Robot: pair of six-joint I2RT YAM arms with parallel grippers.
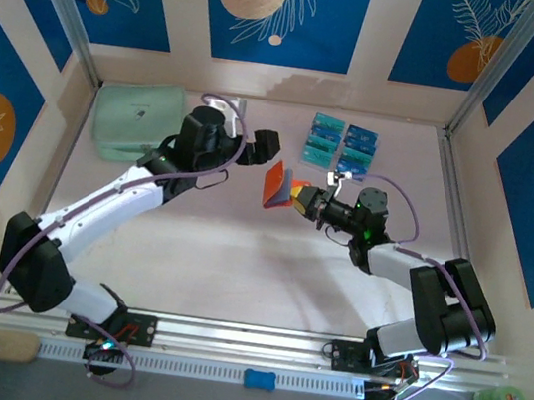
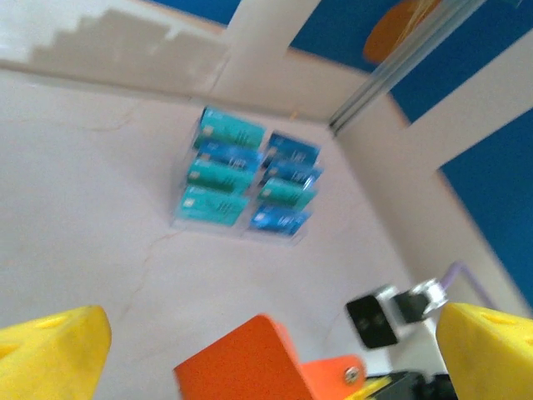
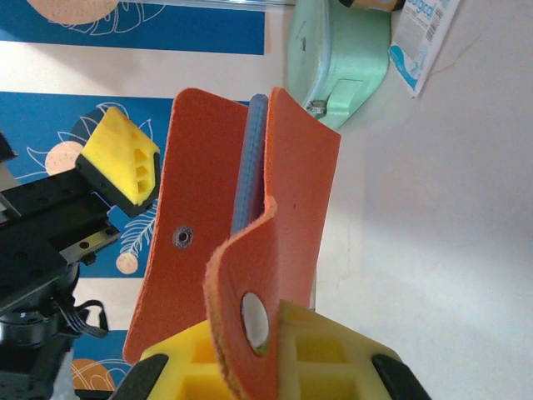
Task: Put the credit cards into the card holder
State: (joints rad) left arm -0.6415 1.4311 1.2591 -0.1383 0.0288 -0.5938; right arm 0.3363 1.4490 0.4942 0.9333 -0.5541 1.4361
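Task status: early, with most of the work outstanding. The credit cards [image 1: 340,146] sit in two short columns inside a clear rack at the far side of the surface [image 1: 238,256], well apart from both arms; none is in either gripper. The card holder [image 1: 277,184] is off the surface, held up mid-workspace by the right gripper [image 1: 300,197], whose yellow fingers [image 3: 325,354] are clamped on the snap-tab end, leaving the two orange flaps standing slightly apart. The left gripper [image 1: 262,149] hovers just beside the holder's free edge with its jaws spread wide and nothing between them. A thin blue-grey edge [image 3: 250,167] shows between the flaps in the right wrist view. It cannot be determined whether this is a card already inserted or the inner lining, so completion of even one card is unconfirmed. The left wrist view is motion-blurred, the card count is uncertain (roughly eight), and the rack's outline is faint. The holder's pockets are hidden from every view. The mint-green pouch [image 1: 138,118] and the white-and-blue packet [image 3: 425,33] lie at the far left, uninvolved.
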